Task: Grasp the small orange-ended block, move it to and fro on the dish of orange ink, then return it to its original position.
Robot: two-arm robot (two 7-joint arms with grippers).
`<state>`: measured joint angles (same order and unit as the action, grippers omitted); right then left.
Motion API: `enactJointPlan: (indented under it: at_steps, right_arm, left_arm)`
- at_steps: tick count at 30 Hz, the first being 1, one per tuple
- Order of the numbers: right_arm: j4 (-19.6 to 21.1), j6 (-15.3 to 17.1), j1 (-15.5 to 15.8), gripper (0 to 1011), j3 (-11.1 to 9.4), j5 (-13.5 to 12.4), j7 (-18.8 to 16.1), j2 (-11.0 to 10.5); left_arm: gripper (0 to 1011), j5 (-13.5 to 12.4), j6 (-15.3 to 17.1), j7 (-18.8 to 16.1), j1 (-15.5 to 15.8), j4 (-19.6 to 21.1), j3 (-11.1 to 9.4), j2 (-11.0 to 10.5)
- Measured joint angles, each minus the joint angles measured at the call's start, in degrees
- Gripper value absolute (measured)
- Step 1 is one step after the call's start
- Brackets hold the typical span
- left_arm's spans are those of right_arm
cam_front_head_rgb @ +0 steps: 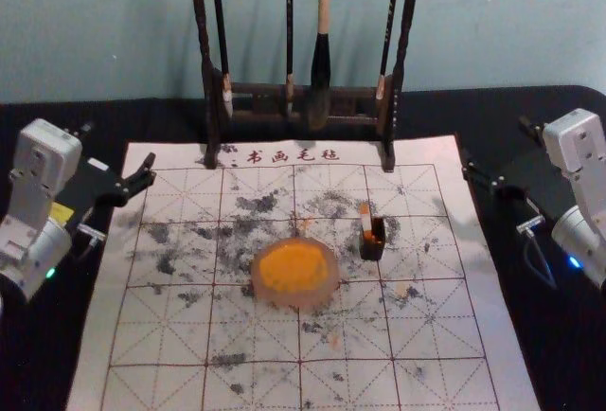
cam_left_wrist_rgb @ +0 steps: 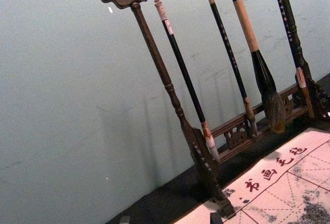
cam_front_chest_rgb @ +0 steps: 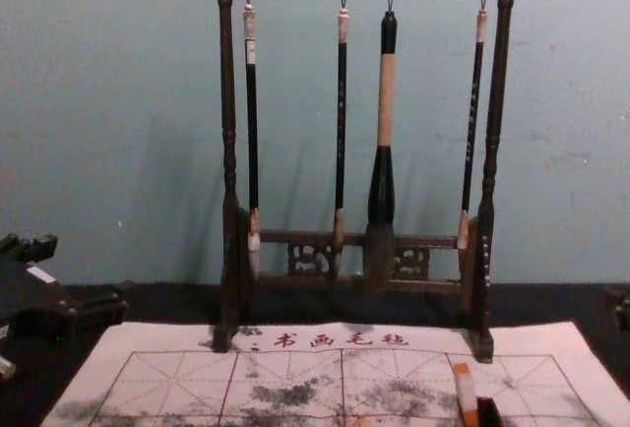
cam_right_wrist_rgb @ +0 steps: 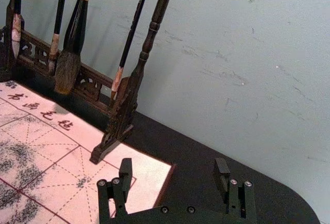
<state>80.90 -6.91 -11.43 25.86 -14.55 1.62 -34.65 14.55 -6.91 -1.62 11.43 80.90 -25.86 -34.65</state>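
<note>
In the head view my left gripper (cam_front_head_rgb: 117, 150) hangs open off the felt's left side, well away from the block and dish. My right gripper (cam_front_head_rgb: 496, 150) stands open off the right side, also touching nothing. The left wrist view has the left gripper (cam_left_wrist_rgb: 170, 219) with spread fingertips; the right gripper (cam_right_wrist_rgb: 174, 165) shows empty in the right wrist view. A small orange-and-white block (cam_front_head_rgb: 365, 218) stands upright at a small dark holder (cam_front_head_rgb: 375, 243), right of the round dish (cam_front_head_rgb: 326, 294) with orange ink (cam_front_head_rgb: 293, 267). In the chest view the block (cam_front_chest_rgb: 465, 388) rises beside the dark holder (cam_front_chest_rgb: 488, 412).
Behind the dish and block, a dark wooden rack (cam_front_chest_rgb: 228, 152) holds several hanging brushes, including one thick brush (cam_front_chest_rgb: 382, 181). Its feet rest on the far part of the ink-stained white felt (cam_front_head_rgb: 161, 335). Black cloth (cam_front_head_rgb: 57, 335) covers the table around the felt.
</note>
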Motion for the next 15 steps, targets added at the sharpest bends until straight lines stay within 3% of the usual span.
enactJointPlan:
  at_steps: [15]
  right_arm:
    - [0.0, 0.0, 0.0, 1002, 0.0, 0.0, 0.0, 0.0]
  left_arm:
    - [1001, 0.0, 0.0, 0.0, 0.0, 0.0, 0.0, 0.0]
